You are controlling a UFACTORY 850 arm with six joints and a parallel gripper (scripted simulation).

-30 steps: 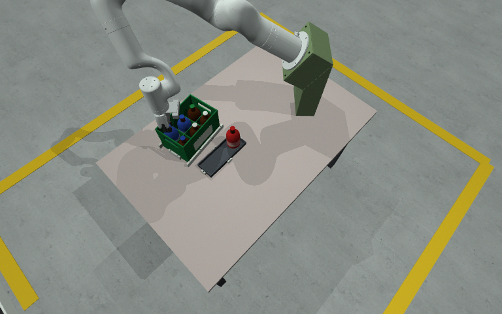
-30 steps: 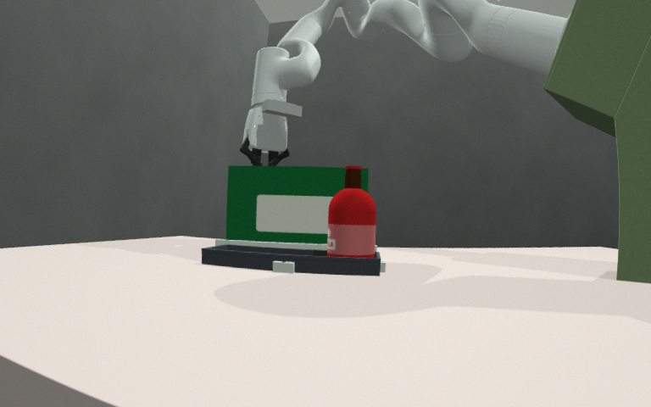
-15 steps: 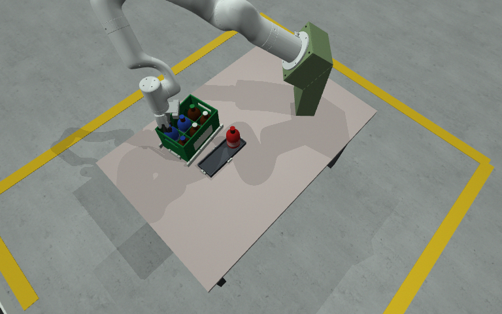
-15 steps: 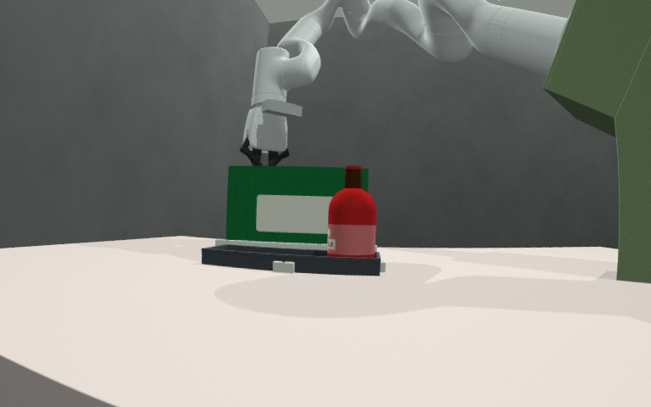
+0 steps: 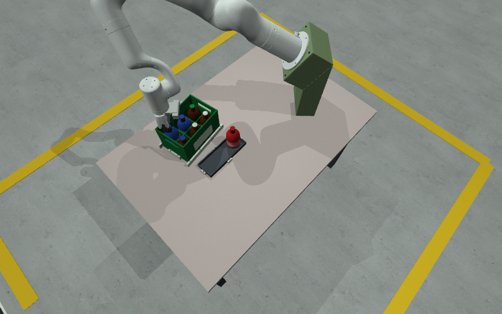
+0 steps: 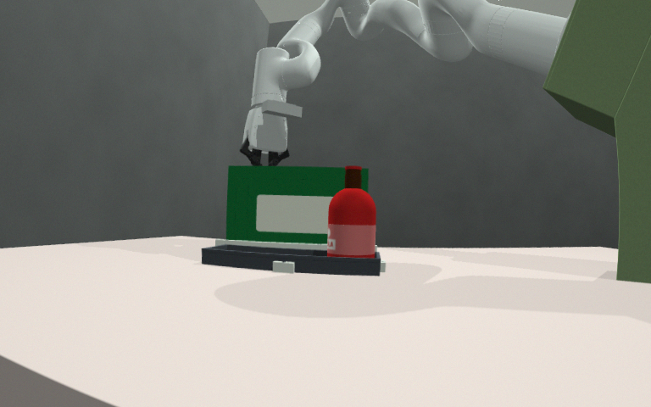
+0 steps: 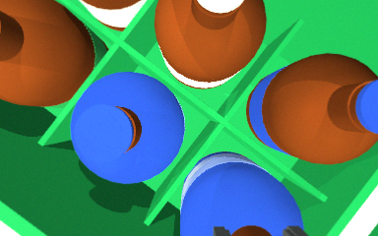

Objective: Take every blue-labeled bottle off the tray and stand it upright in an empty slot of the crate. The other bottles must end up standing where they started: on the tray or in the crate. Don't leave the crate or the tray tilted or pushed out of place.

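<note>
The green crate [image 5: 188, 130] stands on the table with several bottles in its slots. My gripper [image 5: 165, 127] reaches down into the crate's near-left slot and is shut on the neck of a blue-labeled bottle [image 7: 241, 202], which sits low inside that slot. In the wrist view the fingertips flank its brown neck. A second blue bottle [image 7: 127, 128] stands in the adjacent slot, and a brown bottle with a blue label [image 7: 315, 108] in another. The dark tray [image 5: 221, 157] lies beside the crate and carries only a red bottle [image 5: 233, 137]. In the exterior view the gripper [image 6: 264, 158] is just above the crate rim.
Brown bottles with white labels [image 7: 209, 39] fill other crate slots. The robot's green base block [image 5: 308, 70] stands at the table's far side. The tray [image 6: 290, 259] sits in front of the crate [image 6: 295, 203] in the exterior view.
</note>
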